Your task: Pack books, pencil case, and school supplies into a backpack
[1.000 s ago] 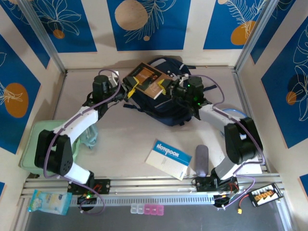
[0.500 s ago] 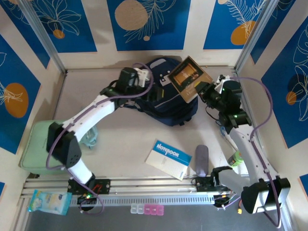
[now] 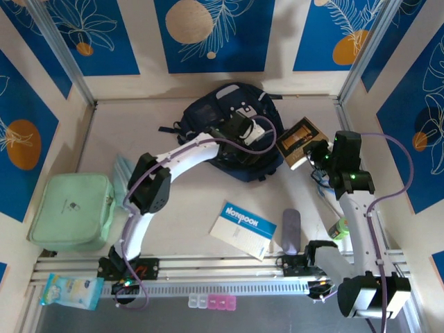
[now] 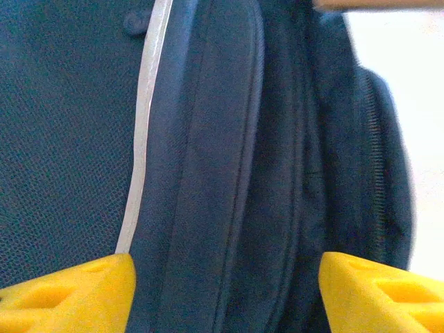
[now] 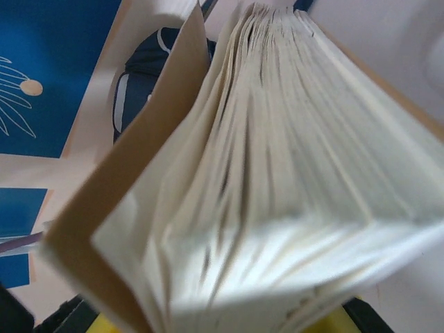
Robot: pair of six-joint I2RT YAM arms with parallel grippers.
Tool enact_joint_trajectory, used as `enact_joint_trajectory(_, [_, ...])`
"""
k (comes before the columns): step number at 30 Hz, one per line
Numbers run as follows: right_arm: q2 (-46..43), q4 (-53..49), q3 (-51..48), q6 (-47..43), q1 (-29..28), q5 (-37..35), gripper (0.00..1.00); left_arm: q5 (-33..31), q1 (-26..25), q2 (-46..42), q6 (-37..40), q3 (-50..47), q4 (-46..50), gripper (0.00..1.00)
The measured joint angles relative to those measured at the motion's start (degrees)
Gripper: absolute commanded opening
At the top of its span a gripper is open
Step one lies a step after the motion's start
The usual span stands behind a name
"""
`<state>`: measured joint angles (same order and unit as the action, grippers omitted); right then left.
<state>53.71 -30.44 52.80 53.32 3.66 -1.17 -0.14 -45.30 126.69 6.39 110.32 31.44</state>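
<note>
The navy backpack lies at the back centre of the table. My left gripper hovers low over it; in the left wrist view its yellow fingertips stand apart, open, with a fold of the backpack between them. My right gripper is shut on the brown-covered book, held tilted just right of the pack. The right wrist view shows that book edge-on, its pages fanned. The white-and-blue notebook and the grey pencil case lie near the front edge.
A pale-green flat box sits at the left front. A small green bottle stands by the right arm. A snack packet and pink clips lie on the front rail. Walls close the back and both sides.
My right arm has swung the brown book off the top of the backpack to its right side. My left gripper has moved right across the pack and its jaws have narrowed a little.
</note>
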Motion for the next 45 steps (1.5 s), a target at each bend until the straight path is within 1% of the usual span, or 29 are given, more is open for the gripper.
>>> enact_joint_trajectory(4, [-0.04, -0.15, -0.22, -0.46, 0.48, 1.46, 0.06, -4.52, -0.37, 4.13, 2.69, 3.56, 1.62, 0.59])
enact_joint_trajectory(6, [-0.04, -0.09, -0.22, -0.59, 0.52, 2.01, 0.06, -5.81, -0.37, 5.95, 3.23, 5.79, 2.6, 0.57])
enact_joint_trajectory(11, [-0.04, -0.11, -0.22, -0.81, 1.33, 2.93, 0.06, -6.88, -0.44, 9.44, 4.13, 10.4, 4.63, 0.49])
enact_joint_trajectory(19, [-2.25, -1.75, -0.2, -1.4, 3.08, 2.21, 0.07, -7.89, -0.81, 10.16, 3.45, 12.52, 6.8, 0.22])
enact_joint_trajectory(24, [-4.72, -4.07, 0.15, -1.99, 4.59, 0.26, 0.07, -7.85, -0.79, 10.05, 1.4, 13.62, 7.67, 0.0])
enact_joint_trajectory(29, [-6.6, -5.6, 0.7, -2.27, 5.51, -0.85, 0.07, -7.85, -0.63, 8.87, 0.07, 13.62, 8.2, 0.0])
enact_joint_trajectory(32, [-7.3, -6.21, 0.76, -2.29, 5.7, -1.03, 0.07, -8.11, -0.37, 6.69, -1.14, 13.6, 8.5, 0.0])
enact_joint_trajectory(37, [-7.98, -6.67, 0.76, -2.27, 5.79, -0.46, 0.07, -9.79, 0.81, -0.7, -3.69, 11.78, 7.1, 0.0])
enact_joint_trajectory(41, [-8.2, -4.2, -0.07, -2.23, 5.86, 4.31, 0.07, -9.99, 2.16, -7.37, -5.49, 8.79, 4.55, 0.0])
enact_joint_trajectory(45, [-7.67, 2.14, -3.04, -1.18, 4.9, 11.26, 0.07, -8.96, 2.93, -10.8, -7.06, 7.17, 3.56, 0.0])
